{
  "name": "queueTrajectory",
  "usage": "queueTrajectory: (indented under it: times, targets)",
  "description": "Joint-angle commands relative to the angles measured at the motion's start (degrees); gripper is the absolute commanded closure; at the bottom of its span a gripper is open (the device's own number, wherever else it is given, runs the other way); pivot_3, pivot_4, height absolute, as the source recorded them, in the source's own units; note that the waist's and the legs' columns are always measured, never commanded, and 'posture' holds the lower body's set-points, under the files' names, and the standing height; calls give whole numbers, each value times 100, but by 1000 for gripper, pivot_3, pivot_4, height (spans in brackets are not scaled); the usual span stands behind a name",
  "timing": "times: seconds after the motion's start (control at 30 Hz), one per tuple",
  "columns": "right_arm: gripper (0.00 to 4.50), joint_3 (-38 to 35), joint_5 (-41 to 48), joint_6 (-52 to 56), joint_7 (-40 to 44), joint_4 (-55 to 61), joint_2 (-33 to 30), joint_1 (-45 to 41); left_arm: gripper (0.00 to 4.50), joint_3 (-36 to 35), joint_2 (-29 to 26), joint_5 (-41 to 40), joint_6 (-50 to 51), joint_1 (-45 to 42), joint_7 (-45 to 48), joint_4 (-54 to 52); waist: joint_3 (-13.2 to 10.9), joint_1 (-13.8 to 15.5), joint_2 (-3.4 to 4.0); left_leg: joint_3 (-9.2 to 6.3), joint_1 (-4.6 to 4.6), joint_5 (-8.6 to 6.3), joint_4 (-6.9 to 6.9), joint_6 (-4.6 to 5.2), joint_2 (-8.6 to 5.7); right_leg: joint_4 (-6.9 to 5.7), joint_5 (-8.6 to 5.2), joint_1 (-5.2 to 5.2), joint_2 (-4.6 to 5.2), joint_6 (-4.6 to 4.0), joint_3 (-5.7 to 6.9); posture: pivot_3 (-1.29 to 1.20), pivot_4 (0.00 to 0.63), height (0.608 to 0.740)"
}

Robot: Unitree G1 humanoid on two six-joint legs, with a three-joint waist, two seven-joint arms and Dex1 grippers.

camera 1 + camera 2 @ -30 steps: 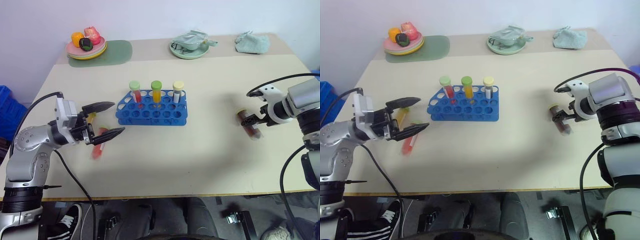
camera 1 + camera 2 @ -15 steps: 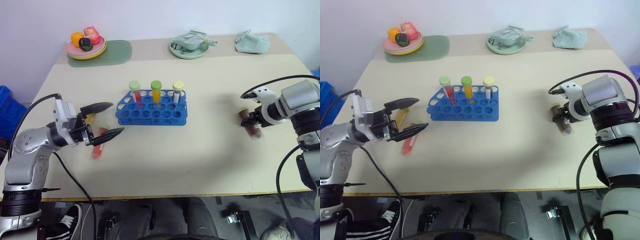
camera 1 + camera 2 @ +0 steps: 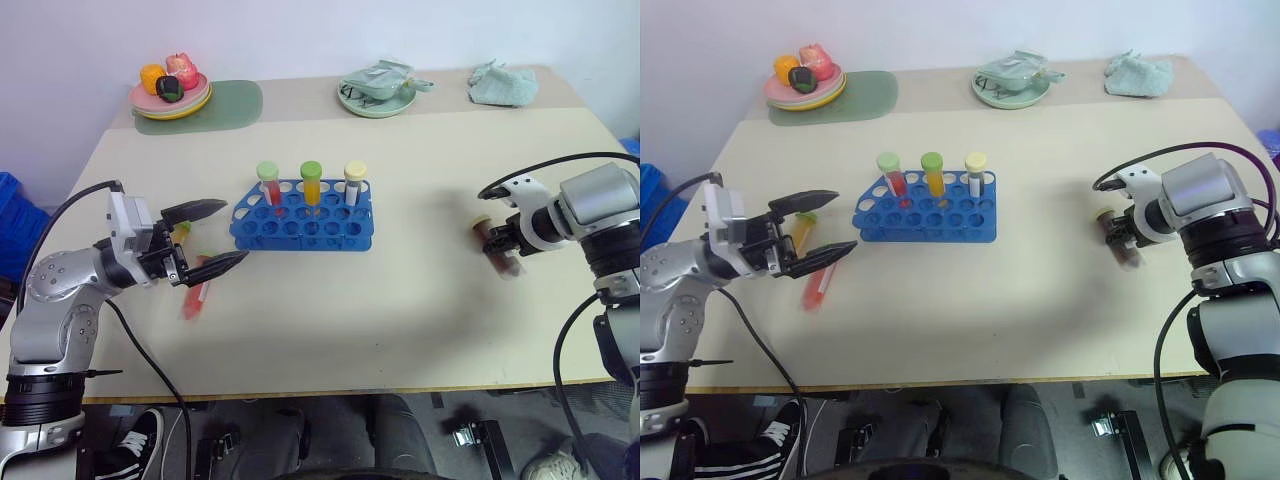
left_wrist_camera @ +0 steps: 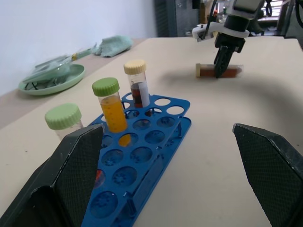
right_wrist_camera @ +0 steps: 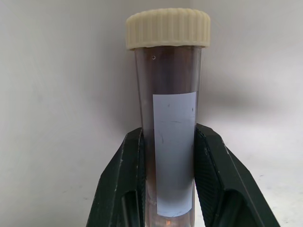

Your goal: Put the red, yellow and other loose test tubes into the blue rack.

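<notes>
Two loose tubes are lying near the tabletop's left edge, partly hidden behind the left gripper (image 3: 205, 238): the red tube (image 3: 193, 298) is showing its lower body below the lower finger, while the yellow-orange tube (image 3: 800, 228) is appearing only as a short stretch between the two fingers; their caps are hard to make out. The dark brown tube (image 5: 169, 123), cream cap at its end, is lying on the tabletop near the right edge, its middle covered by the right gripper (image 3: 503, 243).

The left arm is reaching in from the left edge with its gripper pointing level toward the blue rack (image 3: 302, 229); its fingers are standing spread wide, holding nothing. The right arm is bending in from the right edge with its gripper angling steeply downward; its fingers (image 5: 128, 182) are pinching the dark brown tube from both sides, at the lower part of the white label.

The blue rack is standing near the tabletop's centre, close to the left gripper's fingertips but well apart from the right gripper. Three capped tubes are standing upright in its back row: one light green cap, one green cap over orange liquid, one cream cap.
</notes>
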State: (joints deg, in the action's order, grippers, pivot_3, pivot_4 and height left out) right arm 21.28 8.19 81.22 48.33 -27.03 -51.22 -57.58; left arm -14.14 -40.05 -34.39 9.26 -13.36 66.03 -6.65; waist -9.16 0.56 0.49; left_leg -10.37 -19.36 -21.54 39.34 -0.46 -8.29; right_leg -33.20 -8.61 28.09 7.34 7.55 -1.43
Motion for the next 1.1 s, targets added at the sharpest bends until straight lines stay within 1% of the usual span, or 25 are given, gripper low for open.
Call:
queueTrajectory:
  times: [0.03, 0.07, 0.1, 0.13, 0.17, 0.2, 0.23, 0.3, 0.37, 0.43, 0.53, 0.63, 0.7, 0.73, 0.8, 1.0, 1.1]
  targets:
    - [3740, -404, 633, -364, 777, 1497, -643, 386, 0, -118, -74, -44, -38, -62, 20, 16, 0, 23, 0, 1, -5, 0, 0, 0, 0, 0, 0, 6, 0, 0, 0, 0, 150, 740]
    - [3740, -595, 872, -636, 1051, 2092, -856, 715, 0, -147, -84, -48, -41, -57, 17, 35, 0, 33, 0, -1, -9, 0, 0, 0, 0, 1, 1, 9, 0, 0, 3, 0, 150, 740]
    - [3740, -971, 1165, -818, 1236, 2579, -929, 1033, 0, -176, -86, -55, -47, -53, 13, 55, 0, 32, 0, -2, -11, 0, 0, 0, 0, 1, 1, 11, 1, 1, 8, 0, 150, 740]
    - [3740, -1546, 1552, -725, 1351, 2970, -866, 1305, 0, -208, -88, -63, -53, -46, 9, 83, 2, 22, -3, -1, -11, 0, 1, 0, 0, 0, 1, 11, 2, 1, 10, 0, 150, 740]
    - [3740, -2194, 1888, -848, 1390, 3389, -695, 1617, 0, -228, -98, -60, -58, -39, 10, 107, 3, 20, -5, 1, -10, 0, 1, 0, 0, 1, 3, 9, 2, 4, 13, 0, 150, 740]
    - [3740, -2767, 2144, -1049, 1334, 3771, -458, 1890, 0, -247, -105, -57, -69, -35, 15, 136, 3, 11, -5, 5, -9, 0, 4, 1, 1, 3, 7, 7, 3, 5, 14, 0, 150, 740]
    - [3740, -3244, 2256, -1477, 1147, 4160, -128, 2167, 0, -256, -108, -53, -69, -37, 9, 154, 6, 3, -10, 12, -5, -1, 7, 1, 3, 2, 13, 6, 2, 4, 14, 0, 150, 740]
    - [3740, -3772, 2273, -2447, 720, 4735, 555, 2595, 0, -253, -112, -52, -60, -62, 7, 173, 6, -4, -10, 43, 5, -1, 8, 1, 20, 4, 34, 6, -3, -5, 14, 0, 150, 740]
    - [3740, -3995, 2353, -2896, 244, 5035, 1201, 2762, 0, -246, -114, -62, -36, -124, 1, 218, 12, 3, -19, 52, 11, -1, 12, 1, 24, 5, 45, 0, -5, -7, 14, 0, 150, 740]
    - [3740, -3796, 2093, -3744, -60, 5204, 1742, 3014, 0, -232, -113, -84, -6, -207, 19, 301, 13, 9, -22, 54, 12, -1, 25, 1, 25, 5, 52, -5, -8, -9, 12, 0, 150, 740]
    - [3740, -2824, 870, -5650, -486, 4974, 2172, 3417, 0, -164, -157, -23, -8, -303, 76, 387, 16, 17, -26, 51, 11, -1, 37, 2, 25, 2, 53, -11, -11, -10, 15, 0, 150, 740]
    - [3740, -2570, 745, -6302, -984, 4609, 2889, 3468, 0, -171, -172, -61, 67, -388, 91, 461, 16, -31, -26, 52, 11, -1, 44, 2, 24, 1, 55, -10, -11, -11, 17, 0, 150, 740]
    - [3740, -2169, 139, -7090, -1155, 4295, 2988, 3505, 0, -143, -216, 27, -7, -390, 154, 489, 16, -54, -25, 52, 10, -1, 44, 1, 25, 0, 57, -5, -12, -13, 17, 0, 150, 740]
    - [3740, -2087, 11, -7293, -1318, 4126, 3125, 3444, 0, -170, -223, -21, 61, -410, 134, 472, 16, -70, -25, 53, 10, -1, 44, 1, 25, -1, 57, -5, -12, -13, 17, 0, 150, 740]
    - [3740, -2098, 38, -7415, -1590, 3867, 3371, 3321, 0, -201, -231, -85, 142, -437, 100, 448, 16, -116, -25, 51, 10, -1, 44, 1, 25, -1, 57, -6, -13, -13, 20, 0, 150, 740]
    - [3740, -1862, 14, -7978, -1620, 3044, 3722, 3014, 0, -130, -275, -23, 158, -533, 125, 390, 17, -173, -24, 51, 10, -2, 41, 0, 35, 0, 58, -4, -23, -16, 19, 0, 150, 740]
    - [3740, -1737, 62, -8136, -1534, 2870, 3869, 3007, 0, -163, -316, -27, 194, -546, 100, 360, 17, -177, -24, 52, 11, -4, 40, -4, 41, -1, 60, -4, -30, -20, 19, 0, 150, 740]
